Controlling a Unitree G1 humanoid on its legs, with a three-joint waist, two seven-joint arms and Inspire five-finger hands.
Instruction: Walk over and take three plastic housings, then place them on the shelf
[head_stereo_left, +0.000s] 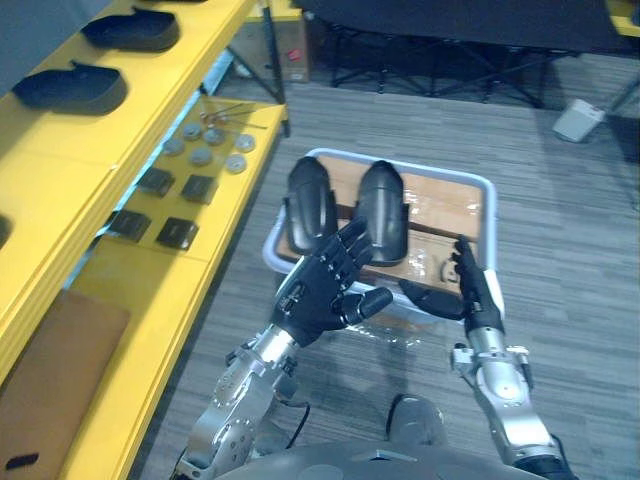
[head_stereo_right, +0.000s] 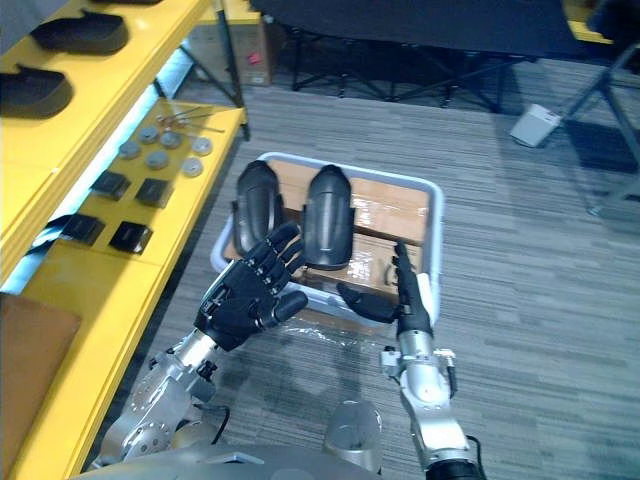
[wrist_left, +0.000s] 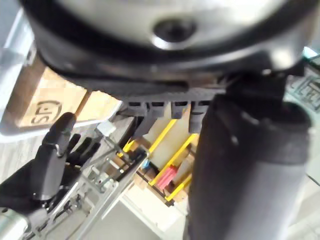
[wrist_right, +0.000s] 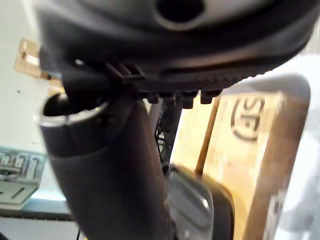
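Observation:
Two black plastic housings (head_stereo_left: 308, 205) (head_stereo_left: 383, 210) lie side by side on cardboard boxes (head_stereo_left: 445, 215) inside a pale bin (head_stereo_left: 490, 215) on the floor. My left hand (head_stereo_left: 320, 290) hovers open over the bin's near edge, fingers spread and pointing at the housings, holding nothing. My right hand (head_stereo_left: 478, 295) stands open at the bin's near right, fingers straight, thumb stretched toward the middle, also holding nothing. Several more black housings (head_stereo_left: 70, 88) (head_stereo_left: 132, 30) rest on the upper level of the yellow shelf (head_stereo_left: 60, 190) to the left.
The shelf's lower level carries round grey discs (head_stereo_left: 205, 145), black square pieces (head_stereo_left: 170, 200) and a brown board (head_stereo_left: 55, 370). A dark table frame (head_stereo_left: 450, 50) stands beyond the bin, and a white box (head_stereo_left: 578, 120) sits on the carpet at far right.

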